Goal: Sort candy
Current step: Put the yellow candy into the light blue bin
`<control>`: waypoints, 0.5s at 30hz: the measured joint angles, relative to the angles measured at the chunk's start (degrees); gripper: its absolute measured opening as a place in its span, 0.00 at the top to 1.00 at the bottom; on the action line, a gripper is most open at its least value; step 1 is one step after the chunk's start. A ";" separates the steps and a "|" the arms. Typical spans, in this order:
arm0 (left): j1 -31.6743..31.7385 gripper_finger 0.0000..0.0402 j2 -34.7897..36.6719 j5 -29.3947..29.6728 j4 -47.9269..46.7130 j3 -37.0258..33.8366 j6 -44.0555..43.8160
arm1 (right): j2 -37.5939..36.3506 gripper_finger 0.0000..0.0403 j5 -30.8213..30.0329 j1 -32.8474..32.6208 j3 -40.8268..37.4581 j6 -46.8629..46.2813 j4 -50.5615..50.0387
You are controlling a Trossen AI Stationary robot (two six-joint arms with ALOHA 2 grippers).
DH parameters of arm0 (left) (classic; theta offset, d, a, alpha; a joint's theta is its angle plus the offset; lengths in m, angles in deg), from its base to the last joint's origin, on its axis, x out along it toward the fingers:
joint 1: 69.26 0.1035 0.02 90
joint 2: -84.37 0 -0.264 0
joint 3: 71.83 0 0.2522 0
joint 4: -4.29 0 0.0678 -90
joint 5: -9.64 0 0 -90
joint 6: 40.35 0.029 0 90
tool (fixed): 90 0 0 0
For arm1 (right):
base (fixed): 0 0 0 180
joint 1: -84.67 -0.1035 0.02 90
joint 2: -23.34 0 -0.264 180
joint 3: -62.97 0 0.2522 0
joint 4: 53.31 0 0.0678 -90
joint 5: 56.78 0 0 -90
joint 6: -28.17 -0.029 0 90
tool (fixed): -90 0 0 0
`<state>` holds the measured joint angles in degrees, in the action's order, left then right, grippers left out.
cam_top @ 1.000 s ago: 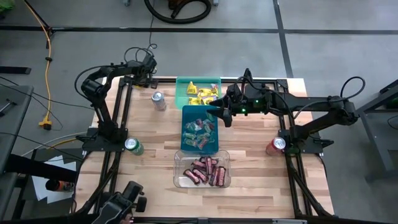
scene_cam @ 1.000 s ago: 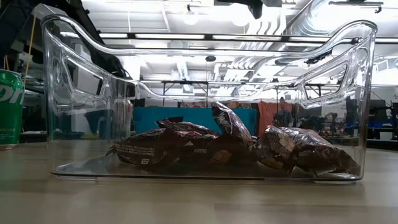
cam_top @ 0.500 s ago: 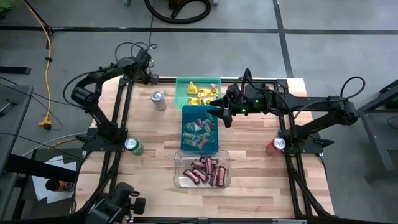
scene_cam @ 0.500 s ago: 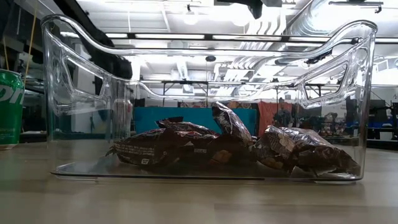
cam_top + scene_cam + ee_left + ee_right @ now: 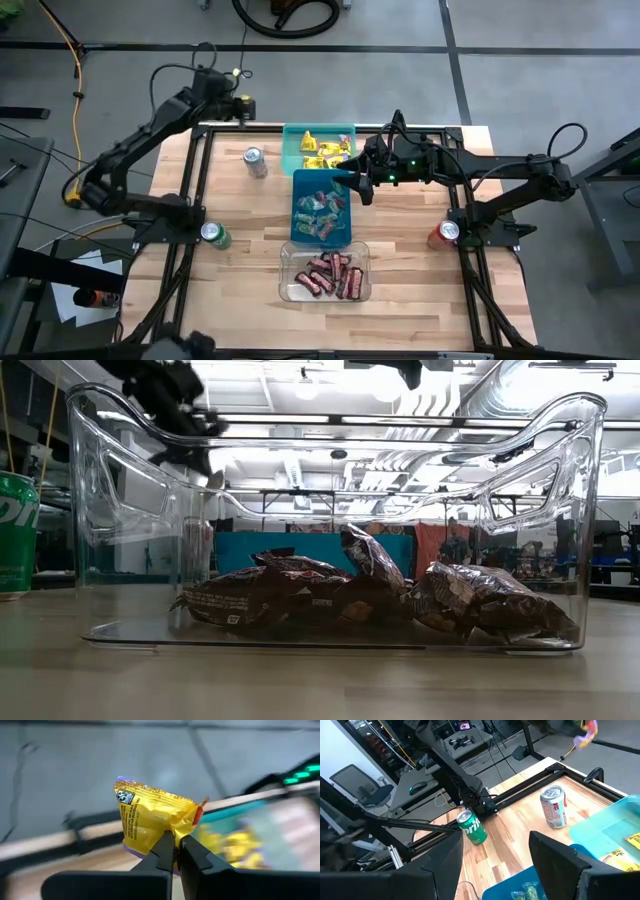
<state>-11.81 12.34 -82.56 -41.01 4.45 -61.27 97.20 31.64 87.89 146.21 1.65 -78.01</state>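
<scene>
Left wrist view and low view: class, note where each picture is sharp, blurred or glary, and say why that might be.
Left wrist view: the yellow packet pinched in the left claw is sharp, while the green bin behind smears, probably from arm motion. Low view: the clear bin catches ceiling-light glare, and the arm seen through it is a dark blur.

High camera looking straight down over the whole pale wooden surface (image 5: 240,230). Low camera sitting at surface level, pressing close against the clear plastic bin (image 5: 330,540), facing the room. Both are sharing that bin (image 5: 325,272). Wrist cameras looking forward past dark fingers.
</scene>
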 joint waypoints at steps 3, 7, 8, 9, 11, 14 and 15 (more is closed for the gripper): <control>-4.29 1.00 3.21 -0.68 3.31 0.04 -0.02 | 0.00 0.45 0.10 0.02 0.00 0.41 0.00; -10.72 1.00 5.80 -1.02 8.15 0.07 -0.50 | 0.00 0.45 1.19 0.00 0.00 2.14 1.44; -12.39 1.00 6.22 -1.31 9.72 0.07 -0.44 | 0.00 0.45 1.60 0.01 0.00 2.59 1.93; -13.93 1.00 6.45 -1.69 11.49 0.09 -0.42 | 0.00 0.45 1.82 0.01 0.00 3.07 2.27; -17.17 1.00 6.44 -2.63 15.09 0.09 0.03 | -0.04 0.45 2.11 0.00 0.00 3.72 2.58; -21.81 1.00 6.24 -4.12 19.40 0.09 1.82 | -0.19 0.45 2.19 0.01 0.00 4.59 2.58; -23.40 1.00 6.09 -5.16 20.99 -0.05 2.76 | -0.35 0.45 2.22 0.01 0.00 4.77 2.54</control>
<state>-35.22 18.43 -87.72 -20.01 4.40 -58.51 96.86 33.86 87.91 146.21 6.42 -75.47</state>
